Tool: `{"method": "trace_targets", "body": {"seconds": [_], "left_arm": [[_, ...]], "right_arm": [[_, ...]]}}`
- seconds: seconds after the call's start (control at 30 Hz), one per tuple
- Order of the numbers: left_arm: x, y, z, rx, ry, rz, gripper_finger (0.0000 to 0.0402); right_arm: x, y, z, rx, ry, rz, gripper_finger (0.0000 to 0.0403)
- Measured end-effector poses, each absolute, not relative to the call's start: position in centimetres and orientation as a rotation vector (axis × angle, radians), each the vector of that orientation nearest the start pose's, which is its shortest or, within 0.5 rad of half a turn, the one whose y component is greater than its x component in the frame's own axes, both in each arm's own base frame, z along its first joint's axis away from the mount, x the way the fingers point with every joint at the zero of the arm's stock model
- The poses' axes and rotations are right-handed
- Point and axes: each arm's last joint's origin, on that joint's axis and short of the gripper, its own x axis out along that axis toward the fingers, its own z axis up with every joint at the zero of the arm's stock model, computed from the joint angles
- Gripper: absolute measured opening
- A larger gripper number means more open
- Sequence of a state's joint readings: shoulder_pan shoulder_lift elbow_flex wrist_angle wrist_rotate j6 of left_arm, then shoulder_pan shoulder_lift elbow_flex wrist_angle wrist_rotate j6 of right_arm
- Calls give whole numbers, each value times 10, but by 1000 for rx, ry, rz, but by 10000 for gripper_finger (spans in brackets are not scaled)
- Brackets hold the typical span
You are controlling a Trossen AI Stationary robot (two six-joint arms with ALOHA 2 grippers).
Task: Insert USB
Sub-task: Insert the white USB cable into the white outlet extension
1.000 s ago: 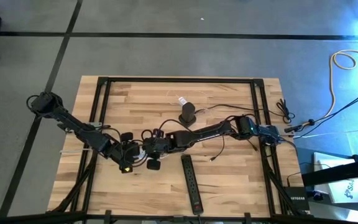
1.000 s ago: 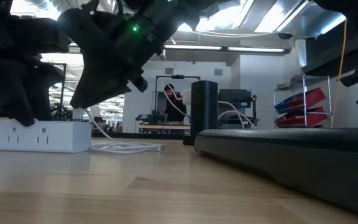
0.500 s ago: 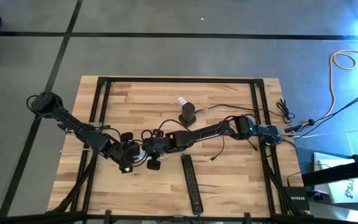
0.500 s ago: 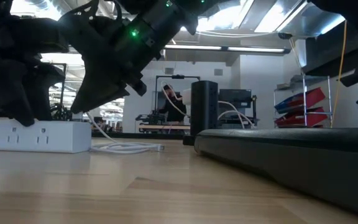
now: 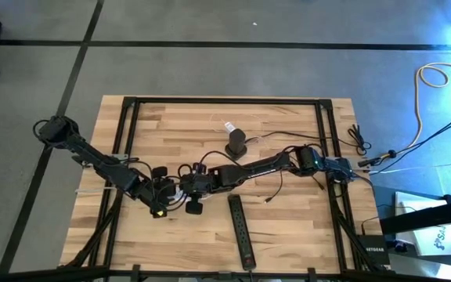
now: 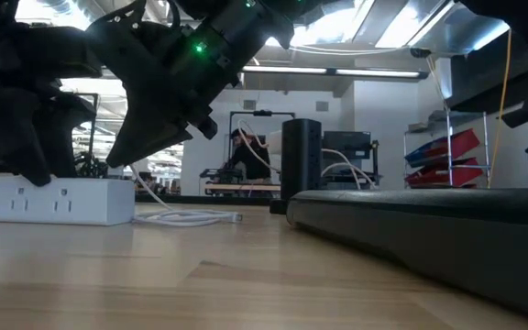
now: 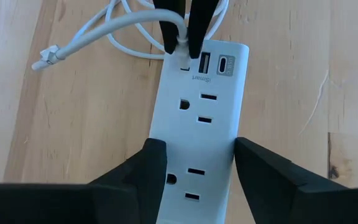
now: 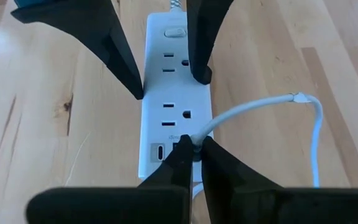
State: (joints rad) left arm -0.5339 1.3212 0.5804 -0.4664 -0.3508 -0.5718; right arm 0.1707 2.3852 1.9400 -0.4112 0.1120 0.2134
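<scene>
Left end effector (image 7: 194,165): fingers spread, straddling white power strip (image 7: 201,124) on surface (image 7: 73,112).
Right end effector (image 8: 191,152): pinched on USB plug (image 8: 188,144) at strip's port.

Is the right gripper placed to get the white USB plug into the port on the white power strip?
Probably yes. The right gripper is shut on the white USB plug, right at a port at the end of the white power strip; the left gripper straddles the strip, leaving that end free.

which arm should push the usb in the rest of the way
Right. Its claw already pinches the white USB plug at the strip's port. The left claw only straddles the strip, steadying it.
</scene>
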Motion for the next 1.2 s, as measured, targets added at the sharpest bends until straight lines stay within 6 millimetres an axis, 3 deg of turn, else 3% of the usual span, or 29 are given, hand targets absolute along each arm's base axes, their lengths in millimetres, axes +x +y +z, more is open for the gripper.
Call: {"method": "trace_targets", "body": {"seconds": [1.07, 1.2], "left_arm": [[186, -99, 150, -5, 1074, 150, 170], [186, -99, 149, -3, 1082, 149, 170]], "right_arm": [[512, 89, 153, 133, 909, -7, 0], [516, 96, 157, 79, 827, 19, 0]]}}
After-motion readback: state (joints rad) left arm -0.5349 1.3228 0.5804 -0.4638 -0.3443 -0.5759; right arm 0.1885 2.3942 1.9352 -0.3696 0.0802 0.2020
